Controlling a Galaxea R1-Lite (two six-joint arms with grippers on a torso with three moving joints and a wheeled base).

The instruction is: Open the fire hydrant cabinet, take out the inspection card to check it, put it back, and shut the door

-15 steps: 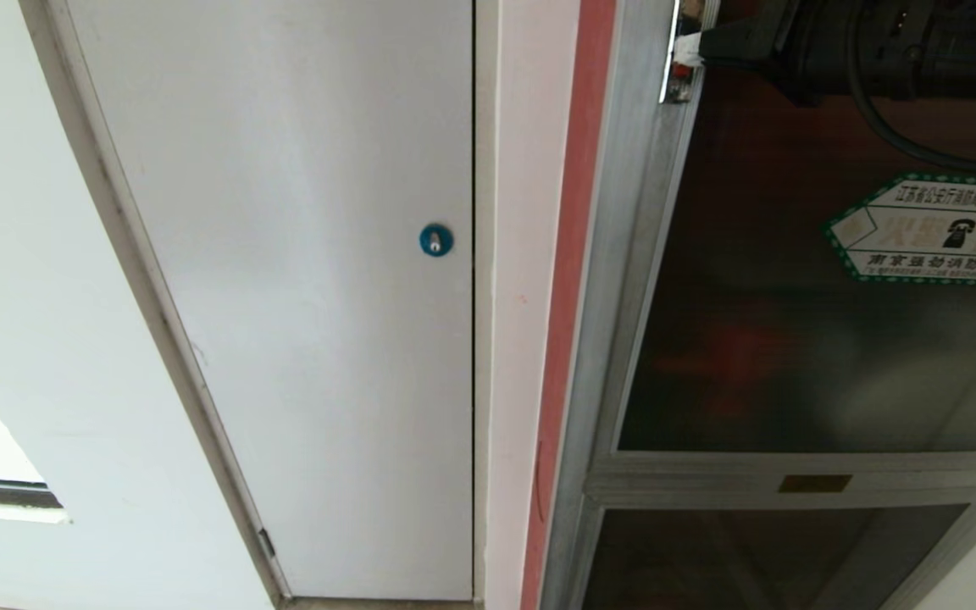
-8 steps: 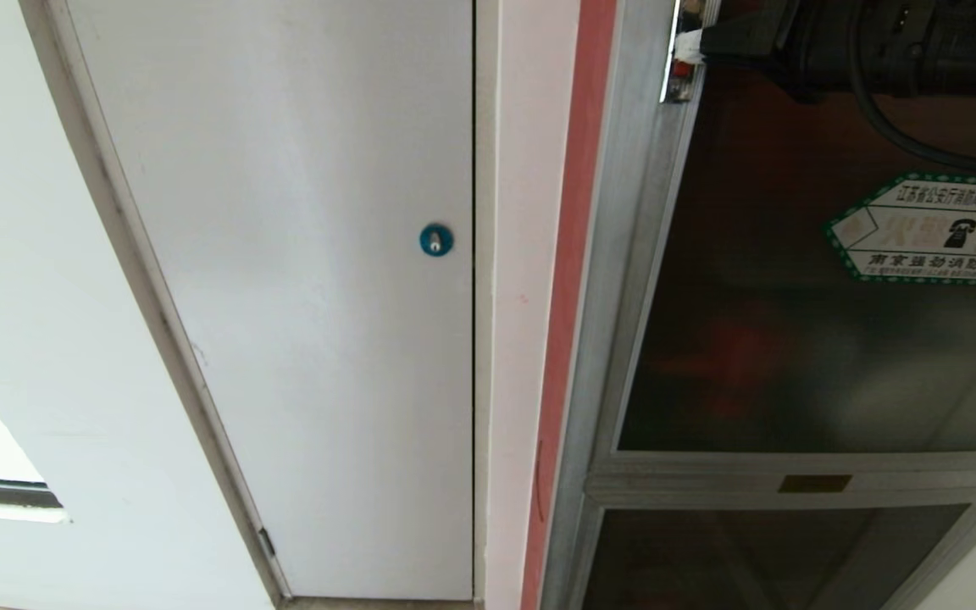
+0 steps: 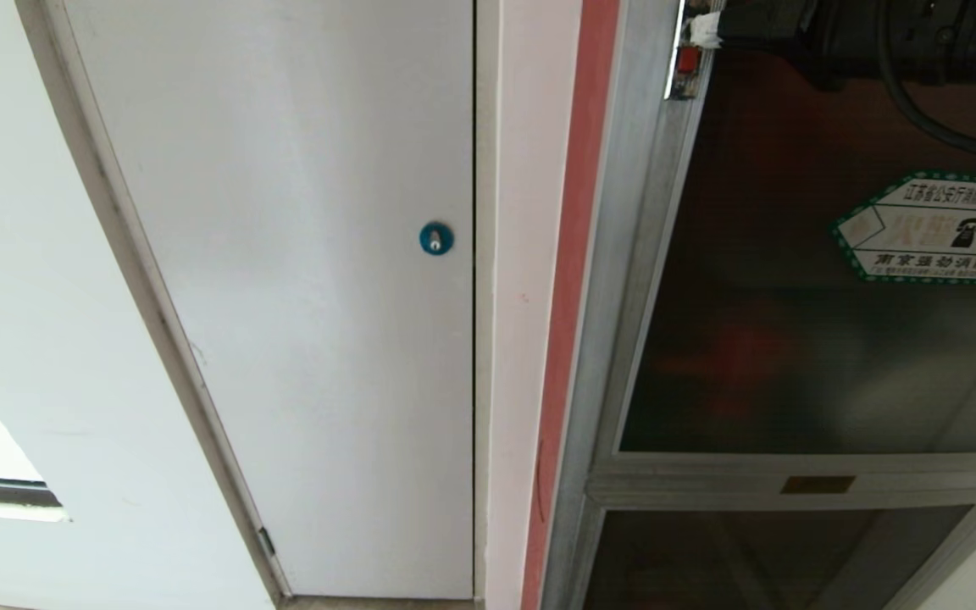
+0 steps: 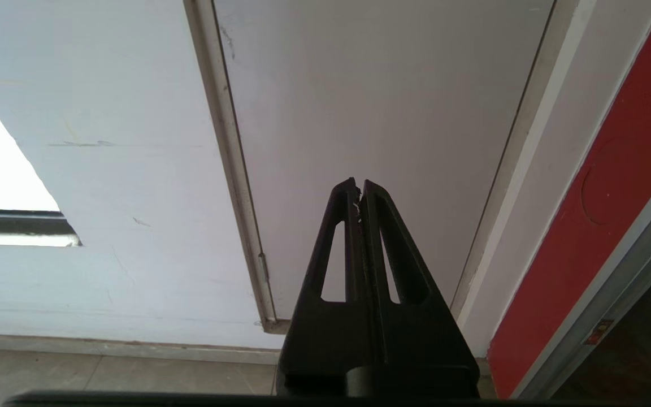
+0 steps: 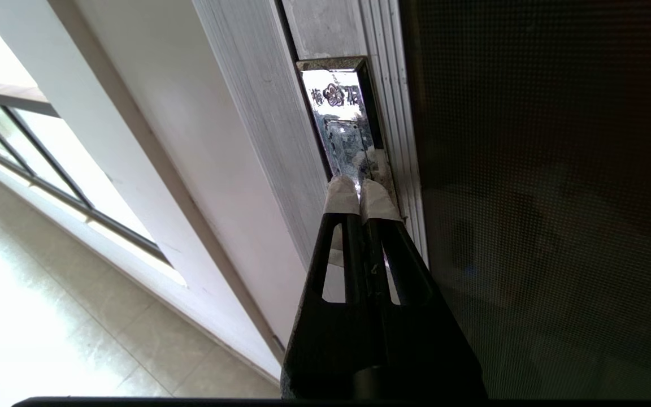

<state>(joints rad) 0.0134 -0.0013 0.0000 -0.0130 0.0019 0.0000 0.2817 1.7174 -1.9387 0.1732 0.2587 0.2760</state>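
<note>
A plain white door [image 3: 285,296] is seen at the left of the head view, with a round blue lock [image 3: 436,239] near its right edge. At three o'clock from that lock a pale wall strip and a red band [image 3: 568,280] are noted, then the fire hydrant cabinet [image 3: 623,280], framed in brushed silver aluminium.

The door [image 3: 793,339] of the cabinet fills the right of the head view as a dark tinted glass panel; a dim red shape is made out behind the glass. It appears slightly open. A shorter dark panel [image 3: 751,559] lies at six o'clock from it, below a silver crossbar bearing a small brass-coloured plate [image 3: 817,485]; no writing can be read there.

At three o'clock on the glass, a green-bordered white sticker [image 3: 937,227] is fixed, showing a telephone icon and rows of Chinese characters too small to transcribe reliably.

At twelve o'clock, a shiny metal latch plate [image 5: 341,121] with a small red piece [image 3: 688,59] is set in the door's edge. A flower-like stamp is visible on it.

The left gripper [image 4: 358,189] is held before the white door, jaws together, empty. The right gripper [image 5: 359,186], its tips wrapped in white tape, is pressed to the latch plate with jaws together, nothing held between them.

The inspection card is not in view.
</note>
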